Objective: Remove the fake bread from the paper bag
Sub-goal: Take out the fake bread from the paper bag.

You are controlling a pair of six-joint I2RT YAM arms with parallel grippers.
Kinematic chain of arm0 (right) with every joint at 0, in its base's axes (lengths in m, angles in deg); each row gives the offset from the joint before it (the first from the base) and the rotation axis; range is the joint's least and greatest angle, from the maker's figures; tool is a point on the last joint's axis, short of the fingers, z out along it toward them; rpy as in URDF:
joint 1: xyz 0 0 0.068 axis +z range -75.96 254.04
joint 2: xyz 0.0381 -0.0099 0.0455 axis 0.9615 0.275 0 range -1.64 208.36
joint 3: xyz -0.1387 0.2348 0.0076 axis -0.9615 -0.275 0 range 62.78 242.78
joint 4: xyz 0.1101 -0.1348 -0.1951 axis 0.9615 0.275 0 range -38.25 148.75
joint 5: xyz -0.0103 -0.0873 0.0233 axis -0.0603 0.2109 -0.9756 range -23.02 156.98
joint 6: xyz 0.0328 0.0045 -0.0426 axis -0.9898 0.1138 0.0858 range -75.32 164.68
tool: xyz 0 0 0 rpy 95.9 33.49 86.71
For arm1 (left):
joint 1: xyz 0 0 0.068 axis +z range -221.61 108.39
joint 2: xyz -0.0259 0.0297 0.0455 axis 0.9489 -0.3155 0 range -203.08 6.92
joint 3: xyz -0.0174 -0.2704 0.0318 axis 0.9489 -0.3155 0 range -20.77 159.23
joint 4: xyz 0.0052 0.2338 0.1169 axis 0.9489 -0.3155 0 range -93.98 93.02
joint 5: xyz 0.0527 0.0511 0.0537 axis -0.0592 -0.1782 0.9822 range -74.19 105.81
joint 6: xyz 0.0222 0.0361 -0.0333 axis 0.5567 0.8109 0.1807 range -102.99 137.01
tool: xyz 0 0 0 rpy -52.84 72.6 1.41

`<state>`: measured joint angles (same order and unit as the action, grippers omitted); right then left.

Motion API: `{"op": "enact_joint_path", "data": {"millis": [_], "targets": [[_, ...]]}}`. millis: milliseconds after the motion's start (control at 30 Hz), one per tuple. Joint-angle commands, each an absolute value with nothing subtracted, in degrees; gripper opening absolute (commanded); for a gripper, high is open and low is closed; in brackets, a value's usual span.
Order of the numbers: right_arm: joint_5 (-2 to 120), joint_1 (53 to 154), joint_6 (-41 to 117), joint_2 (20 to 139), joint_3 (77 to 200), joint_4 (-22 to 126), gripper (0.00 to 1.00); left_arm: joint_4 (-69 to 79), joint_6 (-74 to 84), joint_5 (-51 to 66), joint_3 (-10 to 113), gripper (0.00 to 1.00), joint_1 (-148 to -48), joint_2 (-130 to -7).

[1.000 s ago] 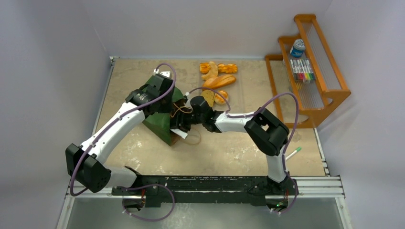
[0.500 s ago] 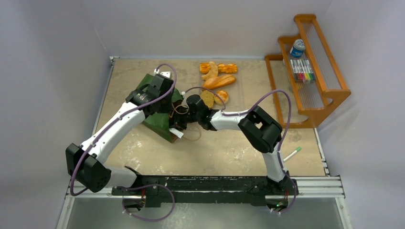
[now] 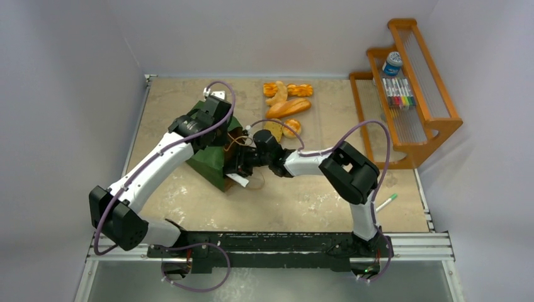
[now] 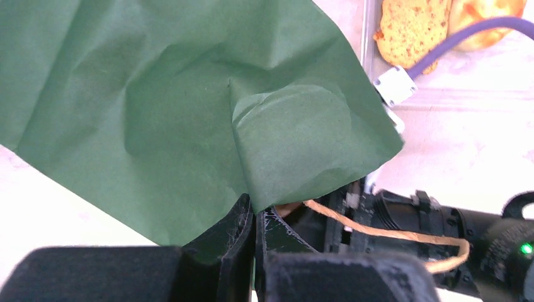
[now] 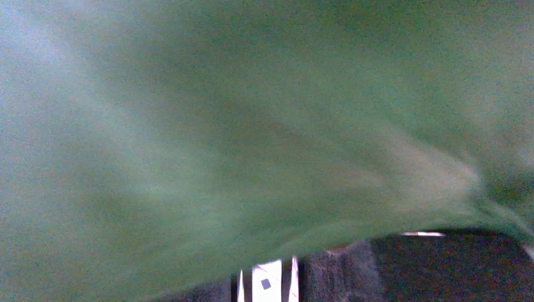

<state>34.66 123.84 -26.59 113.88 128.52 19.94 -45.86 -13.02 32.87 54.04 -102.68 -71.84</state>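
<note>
Paper bag [image 3: 211,162] on its side, mouth facing right toward the right gripper [image 3: 241,165], the nearer arm; whether its fingers are apart cannot be told from the blurred green wrist view. Left gripper [image 4: 254,220] pinched together on the bag's edge; fake bread [image 3: 288,107] lies on the table beyond, any piece inside hidden. Against half a second earlier, the right wrist sits slightly nearer the bases
</note>
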Motion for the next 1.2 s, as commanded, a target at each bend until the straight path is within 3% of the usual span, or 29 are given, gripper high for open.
{"op": "enact_joint_path", "data": {"millis": [0,700,1167], "targets": [[34.7,123.4,-25.1,107.4,124.8,15.9,0.00,-44.5,-15.6,40.5,58.3,0.00,-103.2,-71.7],[40.8,121.7,-20.1,85.9,107.4,21.0,0.00,-48.9,-18.5,48.1,55.7,0.00,-103.2,-68.1],[51.9,121.4,-12.4,66.6,105.6,39.8,0.00,-47.5,-21.6,55.2,57.0,0.00,-102.8,-70.5]]}}
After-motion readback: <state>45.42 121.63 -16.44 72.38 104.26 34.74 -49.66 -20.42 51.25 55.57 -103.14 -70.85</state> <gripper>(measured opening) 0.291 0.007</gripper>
